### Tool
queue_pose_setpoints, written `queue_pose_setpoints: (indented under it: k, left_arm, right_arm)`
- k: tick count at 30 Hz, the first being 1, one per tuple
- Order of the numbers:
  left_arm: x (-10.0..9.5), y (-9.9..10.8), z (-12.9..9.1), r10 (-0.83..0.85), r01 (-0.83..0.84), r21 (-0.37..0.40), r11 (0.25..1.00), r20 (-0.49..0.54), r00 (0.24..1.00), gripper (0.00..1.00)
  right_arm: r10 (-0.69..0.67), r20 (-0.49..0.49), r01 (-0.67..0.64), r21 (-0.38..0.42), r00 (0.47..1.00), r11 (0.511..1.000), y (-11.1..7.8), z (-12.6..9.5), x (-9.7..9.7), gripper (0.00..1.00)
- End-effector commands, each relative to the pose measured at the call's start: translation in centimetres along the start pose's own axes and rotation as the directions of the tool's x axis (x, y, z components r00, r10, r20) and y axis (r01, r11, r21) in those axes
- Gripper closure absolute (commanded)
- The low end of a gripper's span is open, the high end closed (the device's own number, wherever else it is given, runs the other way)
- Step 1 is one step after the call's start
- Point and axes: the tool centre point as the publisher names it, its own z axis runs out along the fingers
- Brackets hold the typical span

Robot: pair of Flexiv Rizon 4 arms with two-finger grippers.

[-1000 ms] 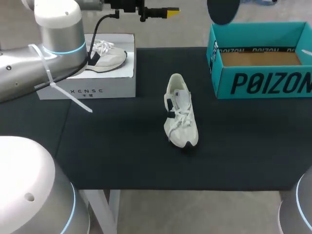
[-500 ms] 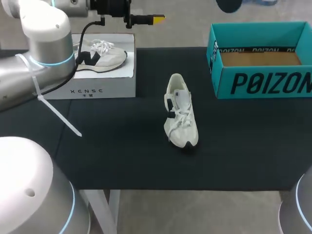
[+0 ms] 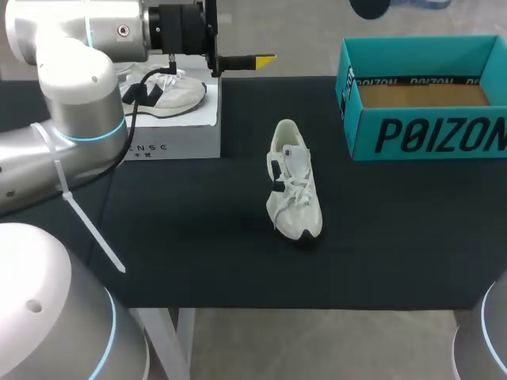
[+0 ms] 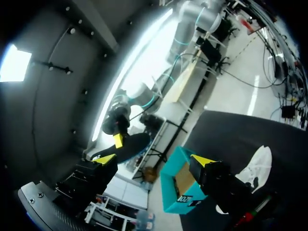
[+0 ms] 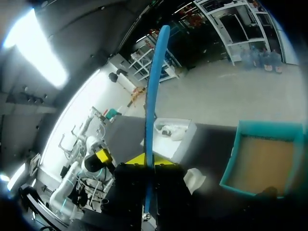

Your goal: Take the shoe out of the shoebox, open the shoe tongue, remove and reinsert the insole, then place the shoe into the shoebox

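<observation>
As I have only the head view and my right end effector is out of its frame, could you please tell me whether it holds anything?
Observer: Yes. In the right wrist view the right end effector is shut on a thin blue strip, apparently the insole seen edge-on, which stands up from between its fingers.
Operator: Thank you. My view shows the left end effector side-on only; is it open?
Observer: It is. In the left wrist view the left end effector is wide open, with nothing between its yellow tips.
</observation>
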Motion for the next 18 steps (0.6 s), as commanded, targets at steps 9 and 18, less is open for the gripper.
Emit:
queue_pose_setpoints:
  k: [9,18]
  left_arm:
    - [-0.8,1.9,-1.0,-0.065,0.058,-0.064,0.996,-0.106,0.992,0.00]
    - [-1.5,5.6,-3.8,0.003,-0.011,-0.090,0.996,-0.099,0.995,0.00]
  right_arm:
    - [0.001,0.002,-0.001,0.003,1.000,1.000,0.1,0.0,0.0,1.00]
    - [0.001,0.002,-0.001,0.003,1.000,1.000,0.1,0.0,0.0,1.00]
